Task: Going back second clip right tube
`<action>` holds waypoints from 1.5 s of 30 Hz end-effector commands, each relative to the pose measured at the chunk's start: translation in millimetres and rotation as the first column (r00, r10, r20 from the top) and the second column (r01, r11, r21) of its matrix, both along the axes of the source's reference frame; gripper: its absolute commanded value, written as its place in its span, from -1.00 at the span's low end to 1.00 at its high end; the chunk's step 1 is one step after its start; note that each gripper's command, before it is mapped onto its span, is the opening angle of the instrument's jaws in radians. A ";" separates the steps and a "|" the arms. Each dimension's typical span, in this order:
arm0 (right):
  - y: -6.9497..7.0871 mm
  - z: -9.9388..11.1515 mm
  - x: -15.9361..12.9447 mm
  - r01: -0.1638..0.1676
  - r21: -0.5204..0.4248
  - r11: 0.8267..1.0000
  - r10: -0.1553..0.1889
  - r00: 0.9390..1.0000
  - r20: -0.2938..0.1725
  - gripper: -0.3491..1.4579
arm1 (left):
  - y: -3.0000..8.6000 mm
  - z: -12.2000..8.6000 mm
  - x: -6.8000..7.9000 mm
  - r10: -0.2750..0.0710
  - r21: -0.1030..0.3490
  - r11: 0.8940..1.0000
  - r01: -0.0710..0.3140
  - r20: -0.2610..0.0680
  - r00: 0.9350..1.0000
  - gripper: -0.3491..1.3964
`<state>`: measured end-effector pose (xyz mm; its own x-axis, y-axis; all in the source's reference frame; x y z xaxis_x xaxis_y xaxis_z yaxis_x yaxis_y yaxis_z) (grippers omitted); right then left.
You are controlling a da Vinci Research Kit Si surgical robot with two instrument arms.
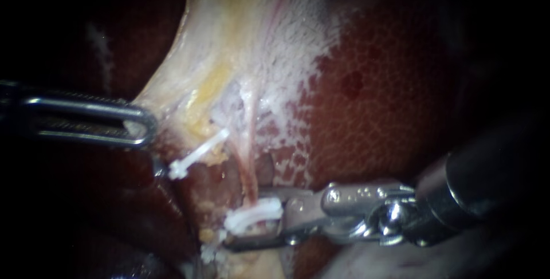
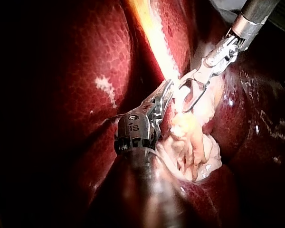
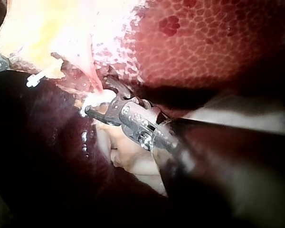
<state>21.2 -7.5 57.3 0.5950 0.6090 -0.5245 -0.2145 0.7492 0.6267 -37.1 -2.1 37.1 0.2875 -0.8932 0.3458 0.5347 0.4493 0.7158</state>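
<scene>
Endoscope view is mostly the liver point(image 1: 389, 101), dark red and mottled, filling the right half, with a pale tissue sheet point(image 1: 229, 38) stretched taut across the upper middle. My left instrument point(image 1: 143, 125) comes in level from the left and, as far as I can judge, is clenched on the edge of that sheet. My right instrument point(image 1: 243, 220) enters from the lower right with its jaws released: a gap shows between them, and the white clip point(image 1: 255, 215) lies in that gap, seated on the right tube point(image 1: 248, 167). The tube runs down from the sheet into my jaws. The clip's long axis crosses it, roughly in line with my shaft. So the clip sits directly ahead, and I judge the way out to be straight back along the shaft, without lifting or twisting. My right instrument is the near one; the left is well apart. Room is tight, with wet liver just above the shaft and soft pale tissue beneath. The other clip point(image 1: 195, 154) sits to the left, clear of that path.
</scene>
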 end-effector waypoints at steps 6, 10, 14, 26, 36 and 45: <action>0.8 0.2 -1.4 -0.003 0.002 1.000 0.003 1.000 0.000 0.05 | 0.0 0.0 0.1 0.000 0.000 1.000 0.000 0.000 1.000 -1.00; 1.4 -0.4 -2.5 -0.005 0.003 1.000 0.005 1.000 0.003 0.05 | 0.0 0.0 0.1 0.001 0.000 1.000 -0.001 0.001 1.000 -1.00; 2.1 -1.3 -3.5 -0.013 0.008 1.000 0.013 1.000 -0.005 0.05 | 0.0 0.0 0.2 0.001 0.000 1.000 -0.001 0.001 1.000 -1.00; 3.8 -3.2 -7.5 0.133 -0.236 0.963 -0.164 0.980 -0.117 0.05 | 0.0 0.1 0.3 0.002 0.000 1.000 -0.002 0.001 1.000 -1.00; 4.9 -3.5 -9.2 0.176 -0.363 0.915 -0.232 0.966 -0.115 0.05 | 0.1 0.1 0.3 0.002 0.000 1.000 -0.002 0.001 1.000 -1.00; 5.7 -4.4 -10.6 0.166 -0.395 0.904 -0.218 0.972 -0.090 0.05 | 0.1 0.2 0.4 0.002 0.000 1.000 -0.002 0.002 1.000 -1.00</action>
<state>10.3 -1.6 52.7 0.5925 0.2289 -0.7723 0.0178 0.9548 0.2967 -36.8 -2.0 37.3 0.2890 -0.8924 0.3465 0.5326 0.4506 0.7165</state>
